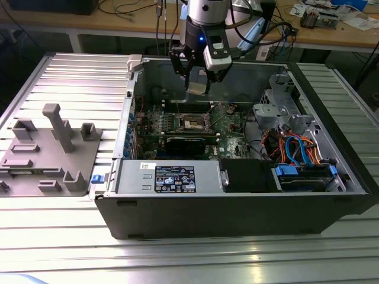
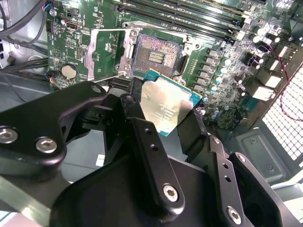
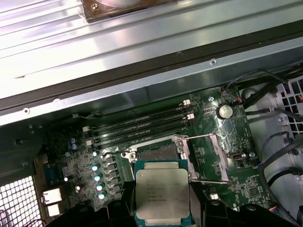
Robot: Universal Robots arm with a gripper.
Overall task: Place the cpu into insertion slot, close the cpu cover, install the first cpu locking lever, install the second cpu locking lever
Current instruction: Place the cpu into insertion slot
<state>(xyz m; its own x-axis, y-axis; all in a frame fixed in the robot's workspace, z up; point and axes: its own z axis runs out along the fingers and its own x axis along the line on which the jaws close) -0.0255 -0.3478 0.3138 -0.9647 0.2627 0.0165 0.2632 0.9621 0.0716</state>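
Gripper [image 1: 198, 78] clenched on cpu [image 2: 168, 106], poised above insertion slot [image 2: 156, 56] — cpu cover [image 2: 106, 52] open. Risk, as judged: skew or offset on descent — bent pins, chip seated crooked.

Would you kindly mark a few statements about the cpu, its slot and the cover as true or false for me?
1. The gripper grips the cpu. True.
2. The cpu already sits in the insertion slot. False: it is held clear of the slot, whose dark centre lies bare.
3. The cpu cover is closed over the slot. False: it is swung open beside the slot.
4. A grey fixture lies on the table, at the exterior view's left of the computer case. True.
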